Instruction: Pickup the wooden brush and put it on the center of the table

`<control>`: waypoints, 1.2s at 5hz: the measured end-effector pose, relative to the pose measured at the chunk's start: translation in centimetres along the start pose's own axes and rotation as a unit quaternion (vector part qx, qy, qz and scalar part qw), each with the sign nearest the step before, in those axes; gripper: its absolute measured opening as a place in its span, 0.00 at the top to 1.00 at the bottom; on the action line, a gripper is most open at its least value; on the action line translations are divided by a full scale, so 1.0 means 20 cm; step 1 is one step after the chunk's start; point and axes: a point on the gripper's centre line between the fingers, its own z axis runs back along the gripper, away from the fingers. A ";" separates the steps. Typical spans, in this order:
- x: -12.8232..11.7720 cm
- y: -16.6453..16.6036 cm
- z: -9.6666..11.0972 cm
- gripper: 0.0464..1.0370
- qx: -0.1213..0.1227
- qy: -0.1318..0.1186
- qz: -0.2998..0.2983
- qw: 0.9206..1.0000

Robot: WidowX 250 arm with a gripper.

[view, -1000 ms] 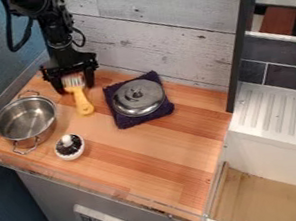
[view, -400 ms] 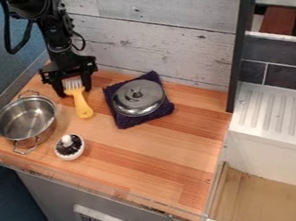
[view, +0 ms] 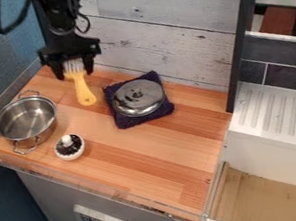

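Upward has gone the black hand (view: 75,74) since the earlier look, and the yellow brush (view: 83,89) has come up together with it. Both are now higher in my view. The hand is closed around the bristle end of the brush, with 1 finger at each of its 2 sides. The handle hangs out below, tilted a little, its round end pointing toward the front. So the brush is over the back left part of the wooden table (view: 147,142), near the wall of white boards (view: 162,30), and not at the center.

Close to the left edge stands the metal pot (view: 25,119), which has 2 handles. Just beside it, more to the front, is a small round thing (view: 69,147), white, with a dark top and a white tip. To the right of the brush, and apart from it, the metal lid (view: 138,97) lies upon a dark purple cloth (view: 122,121). Further right, beyond the table, I see a white ridged board (view: 272,113).
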 end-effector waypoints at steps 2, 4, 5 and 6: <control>-0.06 0.05 0.26 0.26 0.063 -0.115 -0.014 0.991; -0.17 0.14 0.29 0.26 0.113 -0.191 -0.001 0.975; -0.17 0.18 0.28 0.26 0.121 -0.189 0.007 0.975; -0.20 0.25 0.21 0.26 0.136 -0.168 0.017 0.976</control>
